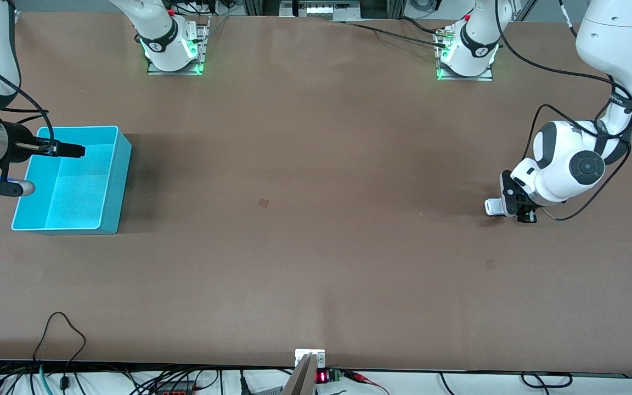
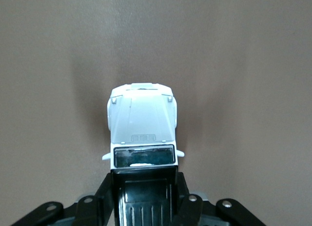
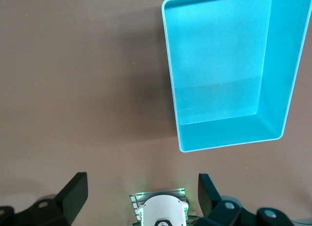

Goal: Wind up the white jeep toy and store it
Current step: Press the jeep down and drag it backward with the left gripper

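At the left arm's end of the table, the left gripper [image 1: 508, 211] is down at the tabletop [image 1: 316, 219], its 2 fingers [image 2: 105, 199] clamped on the black rear of the white jeep toy [image 2: 142, 131], whose wheels sit on or just above the surface. The right gripper [image 3: 141, 194] waits with jaws spread wide above the table by the turquoise bin [image 1: 116, 181], at the right arm's end.

Bright, even overhead light; soft shadow beside turquoise bin [image 1: 74, 181]; mild sheen on table [image 1: 316, 247]; sharp focus.
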You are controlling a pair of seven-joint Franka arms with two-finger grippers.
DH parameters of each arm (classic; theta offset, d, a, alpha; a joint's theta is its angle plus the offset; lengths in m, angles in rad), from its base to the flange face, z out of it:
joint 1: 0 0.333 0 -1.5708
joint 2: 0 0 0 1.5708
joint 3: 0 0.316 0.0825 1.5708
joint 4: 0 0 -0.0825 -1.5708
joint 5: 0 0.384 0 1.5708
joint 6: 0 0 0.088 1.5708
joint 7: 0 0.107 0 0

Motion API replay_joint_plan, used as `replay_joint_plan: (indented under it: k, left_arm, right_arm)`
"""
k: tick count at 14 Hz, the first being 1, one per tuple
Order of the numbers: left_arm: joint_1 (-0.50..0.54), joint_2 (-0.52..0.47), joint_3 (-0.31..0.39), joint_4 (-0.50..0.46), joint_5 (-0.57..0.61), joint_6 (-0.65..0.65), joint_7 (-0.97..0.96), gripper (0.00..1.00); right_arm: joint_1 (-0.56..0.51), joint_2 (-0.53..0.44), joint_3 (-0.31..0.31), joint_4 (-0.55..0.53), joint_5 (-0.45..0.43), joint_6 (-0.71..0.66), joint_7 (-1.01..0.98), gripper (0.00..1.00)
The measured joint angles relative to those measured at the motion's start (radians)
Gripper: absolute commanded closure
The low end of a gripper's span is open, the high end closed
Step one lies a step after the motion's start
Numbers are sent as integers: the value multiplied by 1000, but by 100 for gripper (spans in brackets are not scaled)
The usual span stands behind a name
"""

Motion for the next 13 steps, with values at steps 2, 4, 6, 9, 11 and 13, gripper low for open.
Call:
replay_joint_plan:
  k: [2,4,6,9,11,13]
  left_arm:
    - [18,1,0,2,0,0,12,82]
    - [39,4,-1,5,0,0,35,82]
    - [61,7,-1,11,0,-2,63,83]
    - [93,14,-1,24,0,-8,95,83]
    - [112,19,-2,32,0,-11,121,83]
    - [132,25,-2,41,0,-14,147,83]
  right_arm:
    - [0,0,0,0,0,0,0,0]
    - [1,0,0,0,0,0,0,0]
    - [1,0,0,0,0,0,0,0]
    - [2,0,1,0,0,0,0,0]
    - [7,0,1,0,1,0,0,0]
    - [13,0,1,0,1,0,0,0]
